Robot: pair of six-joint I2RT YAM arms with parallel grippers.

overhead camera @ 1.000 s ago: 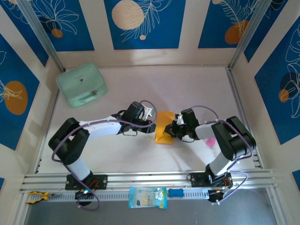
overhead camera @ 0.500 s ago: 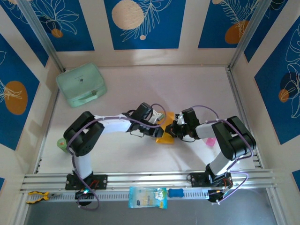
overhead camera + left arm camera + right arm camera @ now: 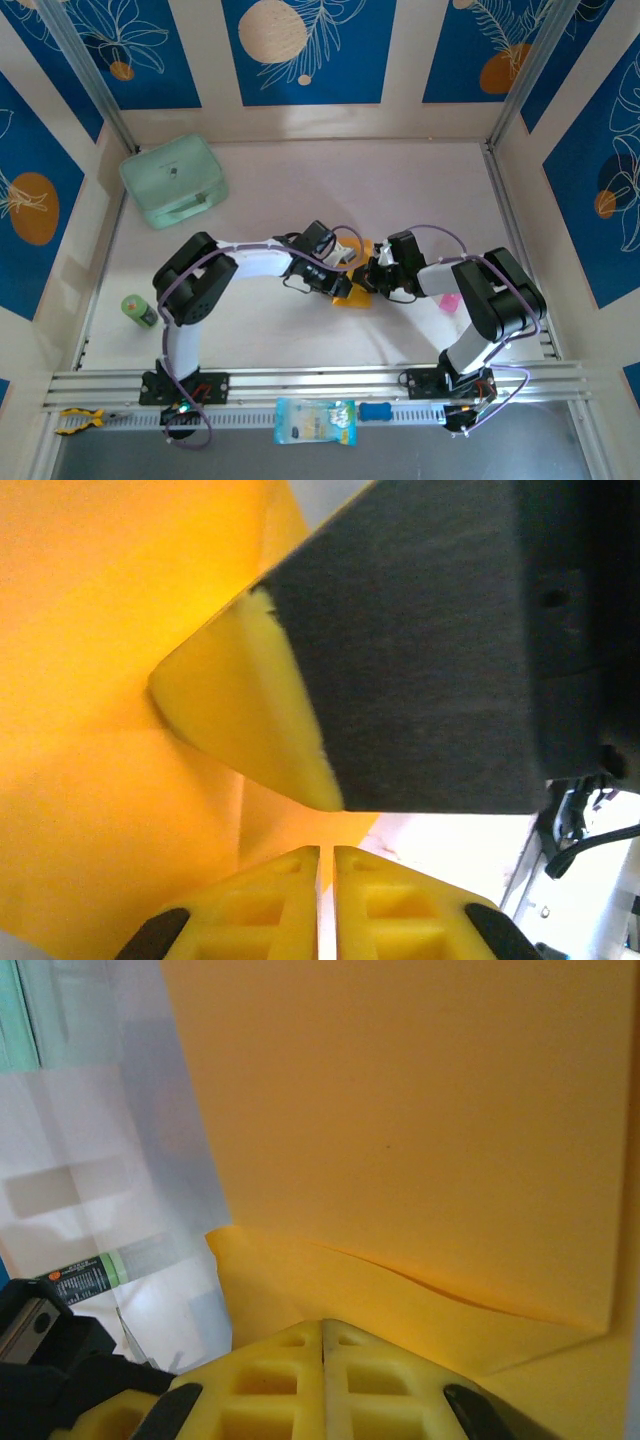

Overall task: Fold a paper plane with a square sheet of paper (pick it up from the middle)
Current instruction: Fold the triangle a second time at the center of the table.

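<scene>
The square sheet of paper (image 3: 352,292) sits creased, well apart from the mint-green case (image 3: 173,181), to its near right. The right gripper (image 3: 323,1325) is clamped on a fold of it. The left gripper (image 3: 326,852) has its jaws drawn nearly together against the sheet, grip unclear.

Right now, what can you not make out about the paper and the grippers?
- Top view: the left gripper and right gripper cover the square sheet of paper; its folds are hidden.
- Left wrist view: a dark block hides the paper's right part.
- Right wrist view: the paper runs off the top edge.
- Wrist views: whether the shut grippers pinch paper; their fingers hide it.
</scene>
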